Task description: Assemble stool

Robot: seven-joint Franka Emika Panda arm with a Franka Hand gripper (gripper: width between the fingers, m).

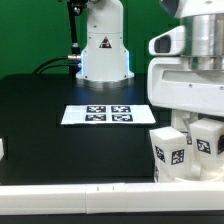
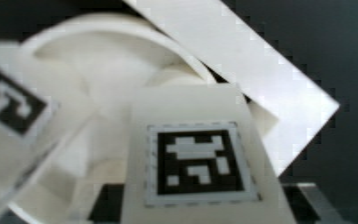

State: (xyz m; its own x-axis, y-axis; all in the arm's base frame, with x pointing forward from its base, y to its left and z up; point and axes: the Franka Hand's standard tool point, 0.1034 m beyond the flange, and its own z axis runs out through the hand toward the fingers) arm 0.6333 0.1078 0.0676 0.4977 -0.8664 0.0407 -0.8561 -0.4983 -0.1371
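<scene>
The hand (image 2: pixel 197 205) sits at the lower edge of the wrist view, its two dark fingers (image 2: pixel 105 203) showing only as tips on either side of a tagged white leg (image 2: pixel 190 140), and they appear closed on the sides of that leg at a middling width, holding it. The leg fills the centre of that view, its black-and-white tag facing the camera. Behind it, in the upper half of the frame, curves the round seat (image 2: pixel 105 60), and a second tagged piece (image 2: pixel 7 95) presses in at the left edge; how these parts touch one another is too blurred to tell. A flat white strip (image 2: pixel 247 60) runs diagonally from the top centre toward the right edge. In the exterior view the arm's bulky white wrist (image 1: pixel 190 85) occupies the right side of the frame with the hand itself in view below it, standing right over the stool parts (image 1: pixel 185 150) clustered in the lower right on the black counter (image 1: pixel 40 110); several tags show on them. Well apart, at mid-frame, lies the marker board (image 1: pixel 107 114) with its four tags. A white rail (image 1: pixel 70 202) runs along the bottom edge, with a small white object (image 1: pixel 2 149) at the far left edge. The robot's base (image 1: pixel 104 45) stands at the upper centre against a green backdrop.
</scene>
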